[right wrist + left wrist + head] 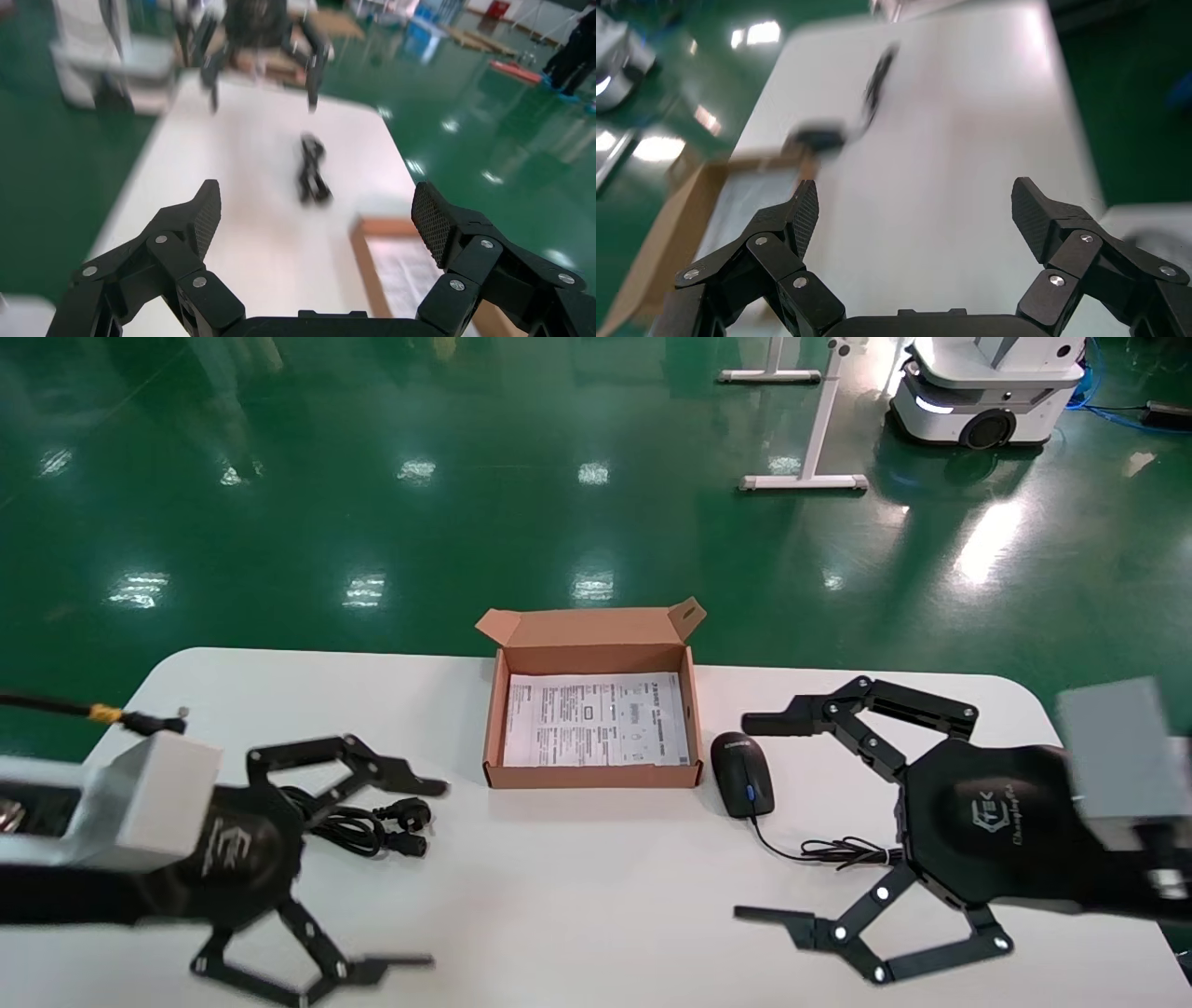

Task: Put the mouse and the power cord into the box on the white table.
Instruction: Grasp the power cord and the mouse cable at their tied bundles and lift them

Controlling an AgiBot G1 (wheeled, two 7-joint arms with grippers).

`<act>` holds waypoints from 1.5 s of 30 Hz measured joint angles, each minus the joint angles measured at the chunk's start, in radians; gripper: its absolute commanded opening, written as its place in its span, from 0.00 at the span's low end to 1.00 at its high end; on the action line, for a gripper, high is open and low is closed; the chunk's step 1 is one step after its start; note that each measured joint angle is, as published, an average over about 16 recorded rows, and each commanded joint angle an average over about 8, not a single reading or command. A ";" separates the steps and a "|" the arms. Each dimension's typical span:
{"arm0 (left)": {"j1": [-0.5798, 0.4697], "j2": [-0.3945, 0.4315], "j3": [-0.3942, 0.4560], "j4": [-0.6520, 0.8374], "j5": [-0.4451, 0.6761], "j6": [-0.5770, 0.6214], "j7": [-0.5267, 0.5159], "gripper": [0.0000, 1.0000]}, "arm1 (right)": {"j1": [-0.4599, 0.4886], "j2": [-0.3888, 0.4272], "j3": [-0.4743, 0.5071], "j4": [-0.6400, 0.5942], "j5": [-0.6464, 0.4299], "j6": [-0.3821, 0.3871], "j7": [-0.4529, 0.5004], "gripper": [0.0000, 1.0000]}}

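The open brown box point(492, 733) sits mid-table on the white table point(596, 905), with a printed sheet on its bottom. The black mouse point(742, 775) lies just right of it, its thin cable trailing toward my right gripper point(745, 818), which hovers open well above the table. The power cord point(372, 823) lies bundled left of the box, partly hidden behind my left gripper point(430, 875), also open and empty. The left wrist view shows the left gripper point(914, 189), box point(666, 210) and mouse point(819, 137). The right wrist view shows the right gripper point(316, 189), power cord point(313, 172) and box point(365, 242).
Beyond the table's far edge is green floor with a white desk frame point(810, 430) and a white mobile robot base point(987, 393). Bare tabletop lies in front of the box between the two grippers.
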 measured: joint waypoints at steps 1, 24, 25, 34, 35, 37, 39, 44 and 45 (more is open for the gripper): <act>-0.026 0.003 0.023 0.016 0.037 0.003 0.016 1.00 | 0.016 -0.001 -0.012 -0.023 -0.027 -0.004 -0.031 1.00; -0.401 0.316 0.344 0.807 0.618 -0.121 0.585 1.00 | 0.338 -0.199 -0.288 -0.689 -0.583 0.079 -0.645 1.00; -0.406 0.328 0.348 0.838 0.624 -0.131 0.606 1.00 | 0.348 -0.210 -0.294 -0.716 -0.595 0.087 -0.662 1.00; -0.432 0.407 0.364 1.037 0.656 -0.203 0.750 0.81 | 0.411 -0.293 -0.330 -0.911 -0.664 0.150 -0.766 0.81; -0.434 0.413 0.365 1.052 0.657 -0.208 0.760 0.69 | 0.415 -0.299 -0.332 -0.927 -0.668 0.156 -0.773 0.68; -0.438 0.422 0.366 1.076 0.660 -0.217 0.777 0.44 | 0.423 -0.309 -0.336 -0.955 -0.675 0.165 -0.783 0.43; -0.441 0.428 0.367 1.094 0.662 -0.224 0.790 0.19 | 0.428 -0.317 -0.338 -0.976 -0.679 0.173 -0.790 0.18; -0.446 0.436 0.368 1.118 0.664 -0.232 0.806 0.00 | 0.435 -0.326 -0.340 -1.006 -0.684 0.184 -0.795 0.00; -0.447 0.437 0.368 1.120 0.665 -0.233 0.807 0.00 | 0.436 -0.327 -0.340 -1.009 -0.684 0.185 -0.795 0.00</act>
